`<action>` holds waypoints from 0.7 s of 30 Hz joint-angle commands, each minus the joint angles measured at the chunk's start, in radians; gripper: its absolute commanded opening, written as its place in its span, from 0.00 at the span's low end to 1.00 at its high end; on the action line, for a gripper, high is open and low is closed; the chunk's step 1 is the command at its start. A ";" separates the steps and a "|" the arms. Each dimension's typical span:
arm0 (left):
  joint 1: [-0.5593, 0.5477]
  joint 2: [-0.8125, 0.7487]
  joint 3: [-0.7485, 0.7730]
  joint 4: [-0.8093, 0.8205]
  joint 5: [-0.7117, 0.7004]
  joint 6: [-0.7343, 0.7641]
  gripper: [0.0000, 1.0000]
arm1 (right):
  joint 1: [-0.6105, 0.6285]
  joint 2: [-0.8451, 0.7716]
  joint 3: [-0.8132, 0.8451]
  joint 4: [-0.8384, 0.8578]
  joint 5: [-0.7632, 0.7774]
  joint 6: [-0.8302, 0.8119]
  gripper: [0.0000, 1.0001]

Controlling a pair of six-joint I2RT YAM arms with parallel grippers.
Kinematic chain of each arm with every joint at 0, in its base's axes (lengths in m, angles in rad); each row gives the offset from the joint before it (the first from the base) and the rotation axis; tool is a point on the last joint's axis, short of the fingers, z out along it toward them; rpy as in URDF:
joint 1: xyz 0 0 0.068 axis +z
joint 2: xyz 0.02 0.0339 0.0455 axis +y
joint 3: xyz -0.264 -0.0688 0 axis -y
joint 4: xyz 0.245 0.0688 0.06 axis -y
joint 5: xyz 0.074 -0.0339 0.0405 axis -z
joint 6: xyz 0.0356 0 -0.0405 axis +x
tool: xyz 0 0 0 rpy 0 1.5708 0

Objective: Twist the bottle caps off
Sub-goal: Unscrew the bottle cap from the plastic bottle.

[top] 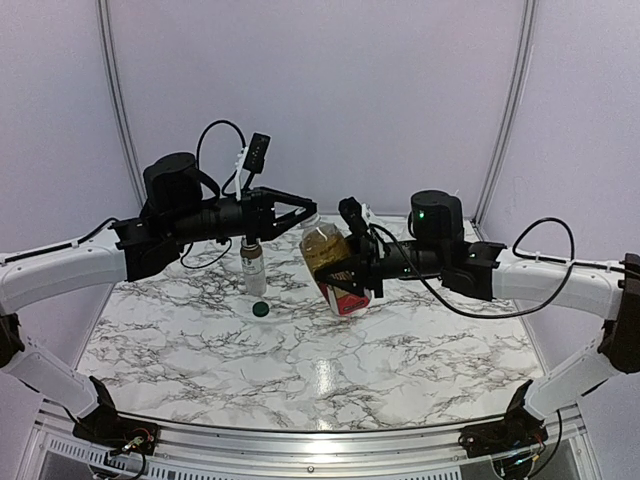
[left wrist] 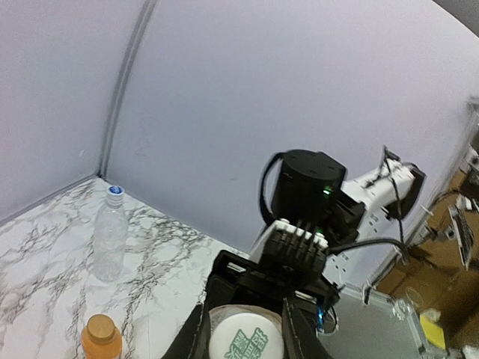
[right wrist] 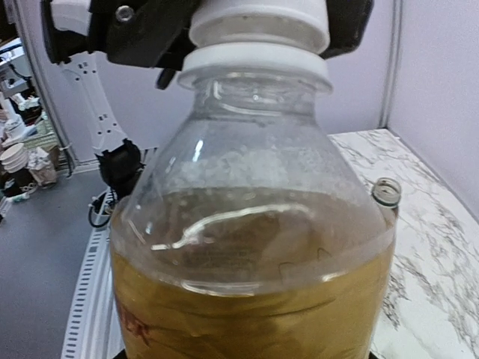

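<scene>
**While the right fingers [top: 352, 272] hold the tea bottle [top: 322, 248], the left fingers [top: 302, 215] clamp its white cap [left wrist: 247, 342]**

Seen from the top camera, the tea bottle hangs tilted above the middle of the marble surface [top: 400, 360], cap end up and to the left, red label end down and to the right. The right fingers are closed around its body from the right. The left fingers reach in from the left and meet the bottle at its top. Left of it, under the left arm, the small clear bottle [top: 252, 268] stands upright with no cap on. The dark green cap [top: 260, 309] lies on the surface just near of it.

From the left wrist, the white cap, printed in green, sits squeezed between the two dark fingers [left wrist: 299, 329], which touch it on either side. Farther off, the tall clear bottle [left wrist: 110, 239] stands upright close to the wall, its white and blue cap [left wrist: 114, 191] on. The orange juice bottle [left wrist: 101, 340] shows at the bottom edge with its orange cap [left wrist: 100, 326] on.

From the right wrist, the tea bottle fills the picture, amber liquid low and the shoulder clear. The white cap [right wrist: 258, 22] is at the top, on the neck, with the left fingers' black parts around it. To the right, the small clear bottle's open neck [right wrist: 386, 192] rises above the surface.
</scene>
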 commanded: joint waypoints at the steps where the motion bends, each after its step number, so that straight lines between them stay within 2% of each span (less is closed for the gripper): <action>1: -0.065 -0.035 -0.013 0.025 -0.298 -0.155 0.20 | -0.003 -0.020 0.037 -0.045 0.265 -0.010 0.39; 6: -0.108 -0.024 0.028 -0.054 -0.514 -0.299 0.17 | 0.032 -0.026 0.037 -0.055 0.408 -0.049 0.38; 10: -0.127 -0.017 0.057 -0.128 -0.645 -0.338 0.18 | 0.077 -0.033 0.037 -0.055 0.557 -0.094 0.38; 15: -0.129 -0.005 0.084 -0.191 -0.695 -0.358 0.20 | 0.106 -0.033 0.036 -0.052 0.654 -0.123 0.38; 21: -0.129 -0.002 0.085 -0.207 -0.696 -0.352 0.22 | 0.108 -0.028 0.031 -0.043 0.640 -0.130 0.38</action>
